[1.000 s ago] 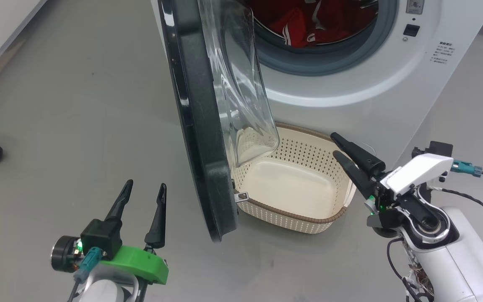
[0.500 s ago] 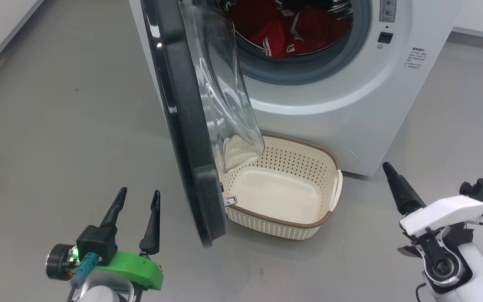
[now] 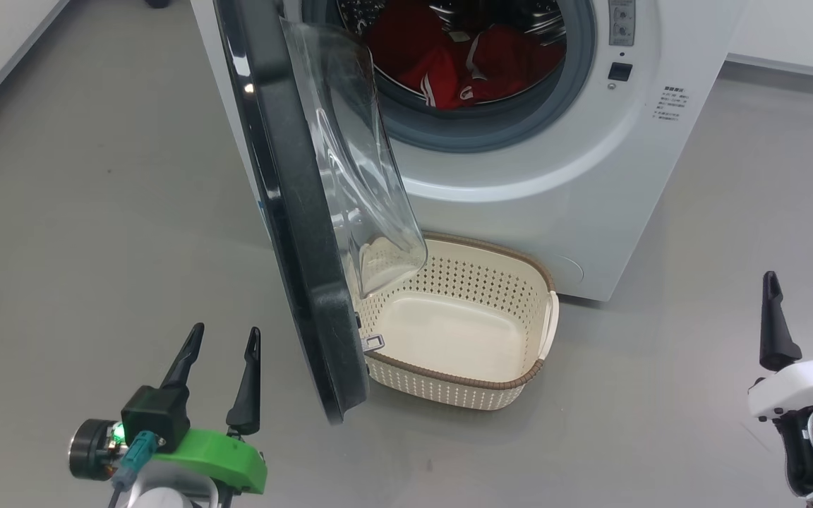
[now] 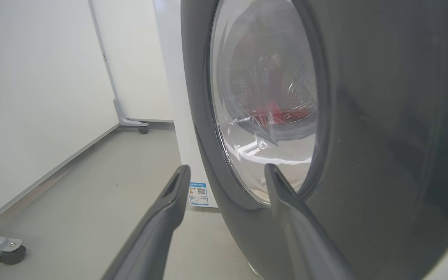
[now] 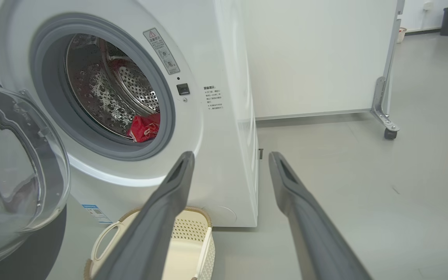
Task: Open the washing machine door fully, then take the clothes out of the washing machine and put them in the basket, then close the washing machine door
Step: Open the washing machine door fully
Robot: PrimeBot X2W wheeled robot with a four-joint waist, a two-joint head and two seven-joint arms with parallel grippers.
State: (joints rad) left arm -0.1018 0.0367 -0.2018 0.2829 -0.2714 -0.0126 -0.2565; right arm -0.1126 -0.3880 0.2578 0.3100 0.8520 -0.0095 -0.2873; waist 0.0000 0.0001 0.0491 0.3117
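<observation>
The washing machine point(image 3: 590, 169) stands ahead with its door point(image 3: 293, 212) swung about halfway out, black rim edge-on, glass bowl point(image 3: 357, 162) facing the drum. Red clothes point(image 3: 456, 56) with white stripes lie inside the drum, also seen as clothes point(image 5: 144, 126) in the right wrist view. The cream basket point(image 3: 540, 331) sits on the floor under the drum opening, holding nothing. My left gripper point(image 3: 219, 349) is open, low left, just outside the door's outer face point(image 4: 383, 136). My right gripper point(image 3: 798, 303) is open at the far right, apart from the machine and basket point(image 5: 103, 241).
Grey floor point(image 3: 96, 197) spreads wide to the left and right of the machine. A wheeled panel foot point(image 5: 387, 124) stands behind the machine on the right, another caster foot point(image 4: 2, 251) on the left by the white wall.
The head camera has pulled back and up, showing more of the drum. My right arm has swung from over the basket's right rim out to the far right, fingers now pointing forward.
</observation>
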